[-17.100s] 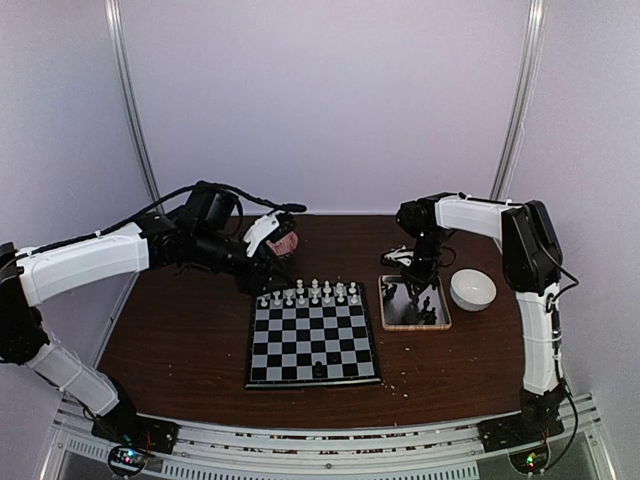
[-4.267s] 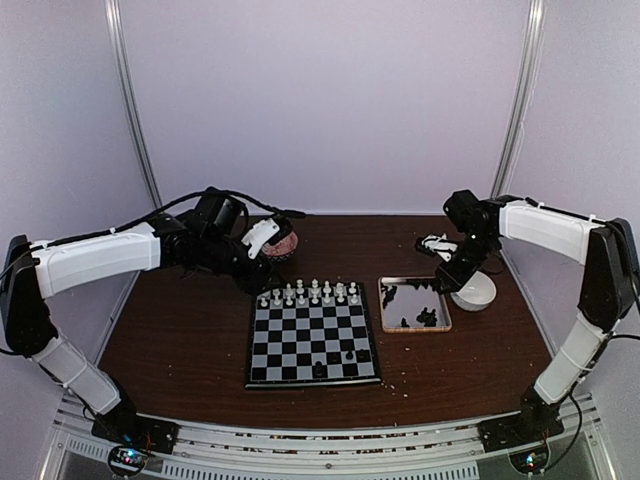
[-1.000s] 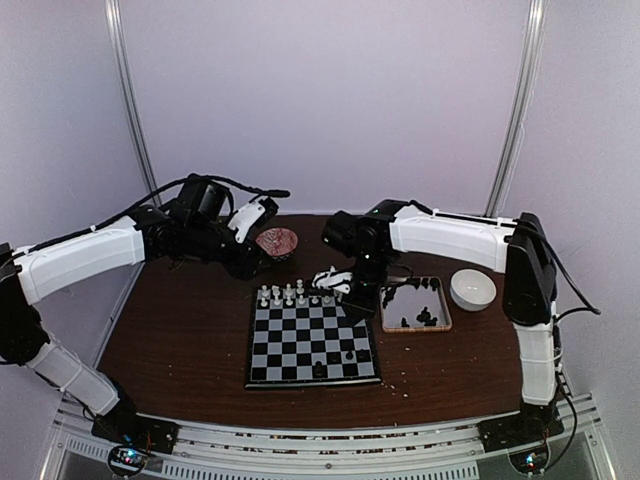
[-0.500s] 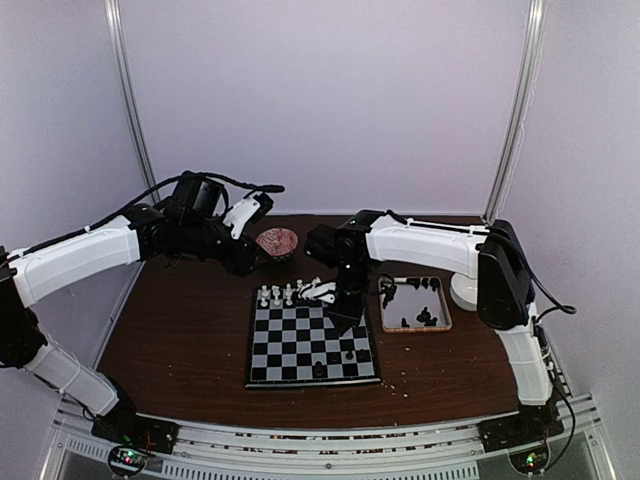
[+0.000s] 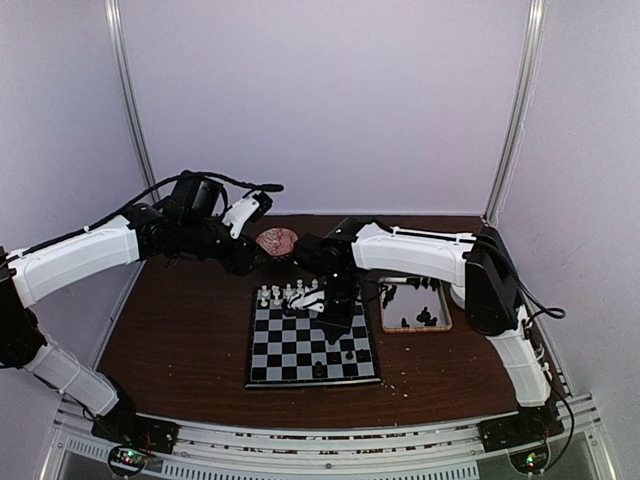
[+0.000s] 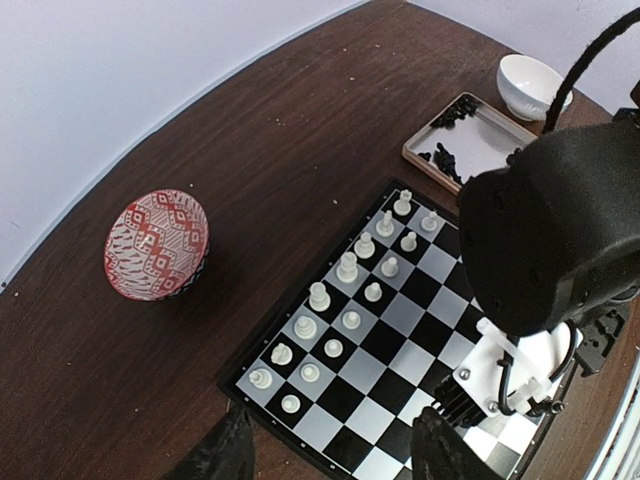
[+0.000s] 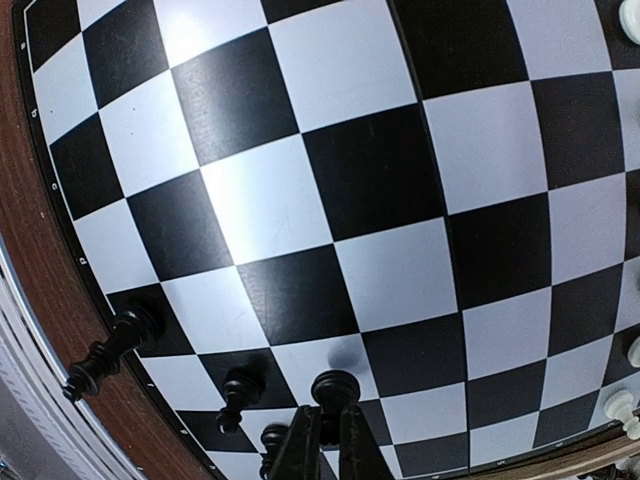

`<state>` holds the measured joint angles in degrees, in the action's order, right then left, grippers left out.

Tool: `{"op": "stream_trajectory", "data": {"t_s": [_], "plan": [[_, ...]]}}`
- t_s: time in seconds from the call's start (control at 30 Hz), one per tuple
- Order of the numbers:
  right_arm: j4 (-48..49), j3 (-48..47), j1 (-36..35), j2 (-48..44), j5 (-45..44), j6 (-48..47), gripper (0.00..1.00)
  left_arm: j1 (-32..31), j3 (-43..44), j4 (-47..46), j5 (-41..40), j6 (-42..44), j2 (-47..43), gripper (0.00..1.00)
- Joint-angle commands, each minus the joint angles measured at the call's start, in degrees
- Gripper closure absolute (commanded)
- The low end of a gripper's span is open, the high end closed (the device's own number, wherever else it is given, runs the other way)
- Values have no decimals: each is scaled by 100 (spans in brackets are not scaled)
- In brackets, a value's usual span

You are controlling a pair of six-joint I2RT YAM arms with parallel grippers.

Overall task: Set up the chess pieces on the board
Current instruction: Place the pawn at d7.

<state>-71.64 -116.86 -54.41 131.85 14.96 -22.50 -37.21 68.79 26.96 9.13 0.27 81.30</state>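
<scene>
The board (image 5: 290, 350) lies mid-table, with white chess pieces (image 5: 290, 295) in its two far rows and a few black ones (image 5: 348, 355) near the front. My right gripper (image 7: 328, 412) hangs low over the board's right half (image 5: 335, 322), shut on a black pawn (image 7: 336, 385) whose round base shows beyond the fingertips. In the right wrist view, other black pieces (image 7: 105, 350) stand on the squares by the near rim. My left gripper (image 6: 335, 460) hovers open and empty above the board's far left corner, looking down on the white rows (image 6: 350, 270).
A red patterned bowl (image 5: 277, 241) sits behind the board. To the board's right, a wooden-rimmed tray (image 5: 384, 310) holds more black pieces (image 5: 425, 318). A white bowl (image 6: 530, 85) stands beyond it. Pale crumbs dot the table's front.
My right arm has swung left from beside the tray to over the board's right half, carrying the black pawn. The left arm has moved a short way.
</scene>
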Motion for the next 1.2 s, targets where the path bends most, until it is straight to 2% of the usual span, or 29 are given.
{"op": "stream_trajectory", "data": {"t_s": [0.0,0.37,1.17], "plan": [[-106,-122,-37,162,-76,56,98,37,38,-209,-34,-62,-137,45],[-240,-472,-187,209,119,32,98,39,38,-213,-33,-69,-145,45],[-351,-608,-522,473,314,-71,98,39,29,-209,-33,-67,-170,45]]}}
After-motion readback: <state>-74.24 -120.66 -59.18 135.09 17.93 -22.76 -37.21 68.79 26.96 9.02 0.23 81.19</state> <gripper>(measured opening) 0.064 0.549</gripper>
